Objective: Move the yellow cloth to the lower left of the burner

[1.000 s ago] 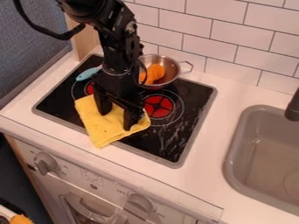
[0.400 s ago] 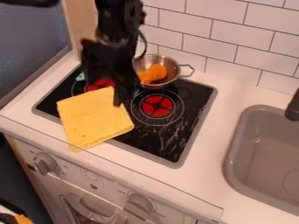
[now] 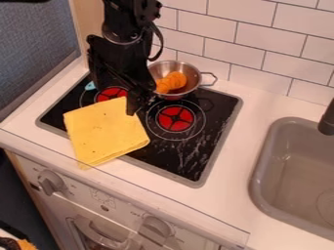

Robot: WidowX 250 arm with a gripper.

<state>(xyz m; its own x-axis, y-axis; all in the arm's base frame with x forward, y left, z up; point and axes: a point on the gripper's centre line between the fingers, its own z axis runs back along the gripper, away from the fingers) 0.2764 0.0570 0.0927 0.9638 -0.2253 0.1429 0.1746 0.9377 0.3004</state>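
The yellow cloth [image 3: 106, 133] lies flat over the front left of the black cooktop [image 3: 184, 161], and its lower corner laps onto the white counter's front strip. It sits to the lower left of the red burner [image 3: 176, 118] at the centre right and just below the other red burner [image 3: 111, 94]. Over the cloth's back edge, the gripper [image 3: 116, 99] hangs open with its fingers spread apart. Nothing is held between them. The right fingertip is by the cloth's upper right corner; whether they touch, I cannot tell.
A metal pot [image 3: 175, 79] with orange food stands behind the burners, close on the gripper's right. A light blue object [image 3: 90, 86] shows at the cooktop's left edge. The sink [image 3: 297, 171] is on the right; a tiled wall rises behind.
The cloth has shifted left and now lies flatter, free of the gripper. The gripper has risen almost straight up, off the cloth's middle.
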